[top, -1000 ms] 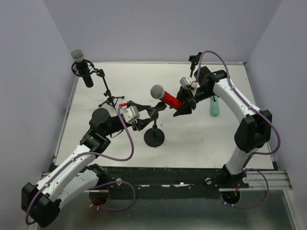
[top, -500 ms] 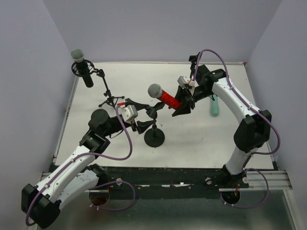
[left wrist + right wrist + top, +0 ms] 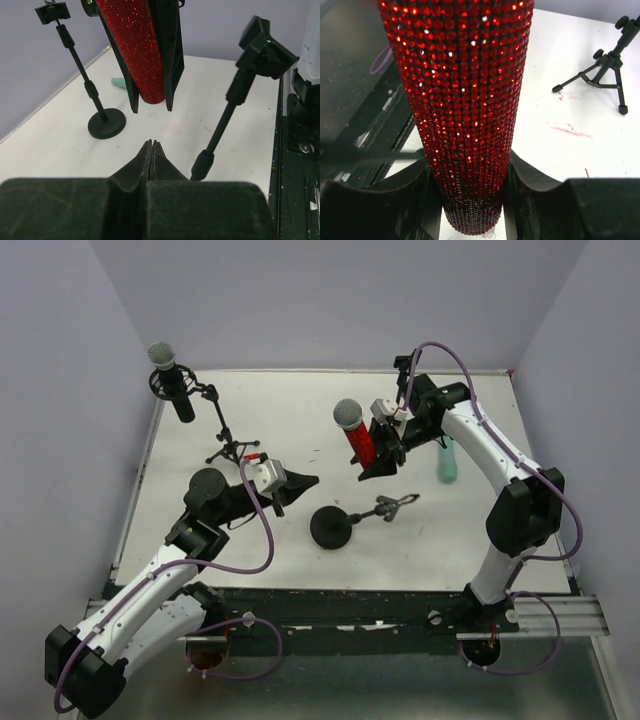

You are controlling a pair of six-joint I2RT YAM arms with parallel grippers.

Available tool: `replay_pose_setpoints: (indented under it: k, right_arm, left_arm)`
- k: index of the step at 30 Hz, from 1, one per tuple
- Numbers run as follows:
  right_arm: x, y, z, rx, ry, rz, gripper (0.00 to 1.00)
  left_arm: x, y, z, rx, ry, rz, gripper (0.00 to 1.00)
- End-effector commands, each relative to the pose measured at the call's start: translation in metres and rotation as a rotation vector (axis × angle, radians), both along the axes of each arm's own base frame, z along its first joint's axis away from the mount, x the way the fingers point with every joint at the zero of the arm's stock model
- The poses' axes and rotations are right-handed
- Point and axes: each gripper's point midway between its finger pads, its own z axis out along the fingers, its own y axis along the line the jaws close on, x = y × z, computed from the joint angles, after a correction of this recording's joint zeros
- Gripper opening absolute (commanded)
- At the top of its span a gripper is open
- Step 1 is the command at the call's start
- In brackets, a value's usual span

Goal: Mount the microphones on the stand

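Three microphones: your right gripper (image 3: 372, 458) clamps the red microphone (image 3: 358, 440) upright, the black microphone (image 3: 172, 380) sits on the tripod stand (image 3: 222, 425), and the green microphone (image 3: 447, 465) lies by that arm. Your left gripper (image 3: 310, 479) is closed and empty. The round-base stand (image 3: 332, 528) apparently leans over.

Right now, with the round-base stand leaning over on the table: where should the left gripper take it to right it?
Its pole, midway between disc base and clip, from above with jaws across it. The pole slants up, slim and straight; the base looks too wide, the clip irregular. Left gripper is shut, so open first.
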Motion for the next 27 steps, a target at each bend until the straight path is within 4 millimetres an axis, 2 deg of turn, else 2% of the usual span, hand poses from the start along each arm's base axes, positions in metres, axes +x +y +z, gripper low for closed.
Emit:
replay_pose_setpoints:
  k: [1, 5, 6, 9, 12, 15, 18, 22, 27]
  right_arm:
    - [-0.011, 0.008, -0.004, 0.002, 0.002, 0.053, 0.0]
    - [-0.012, 0.015, -0.007, 0.002, 0.028, 0.068, 0.0]
    - [-0.011, 0.016, -0.005, 0.008, 0.032, 0.067, 0.0]
    - [-0.004, 0.021, 0.0, 0.012, 0.082, 0.047, 0.0]
    - [0.007, 0.026, 0.005, 0.005, 0.113, 0.031, 0.0]
    - [0.015, 0.026, 0.006, -0.021, 0.117, 0.011, 0.0]
    - [0.022, 0.023, 0.007, -0.038, 0.129, -0.024, 0.0]
    - [0.025, 0.017, 0.005, -0.089, 0.119, -0.078, 0.0]
    - [0.024, 0.012, 0.0, -0.115, 0.125, -0.129, 0.0]
  left_arm:
    - [0.0, 0.0, 0.002, -0.013, -0.002, -0.009, 0.0]
    - [0.0, 0.0, 0.003, -0.018, -0.007, -0.011, 0.0]
    - [0.0, 0.001, 0.003, -0.021, -0.009, -0.004, 0.03]
    - [0.003, 0.005, 0.0, -0.046, 0.031, 0.036, 0.38]
    - [-0.004, 0.006, -0.002, -0.052, 0.07, 0.018, 0.58]
    - [-0.018, 0.0, -0.013, -0.051, 0.141, -0.045, 0.6]
    - [-0.031, -0.008, -0.037, 0.018, 0.161, -0.082, 0.64]
    - [-0.044, -0.025, -0.052, 0.105, 0.057, -0.135, 0.75]
    - [-0.054, -0.049, -0.058, 0.208, -0.067, -0.235, 0.76]
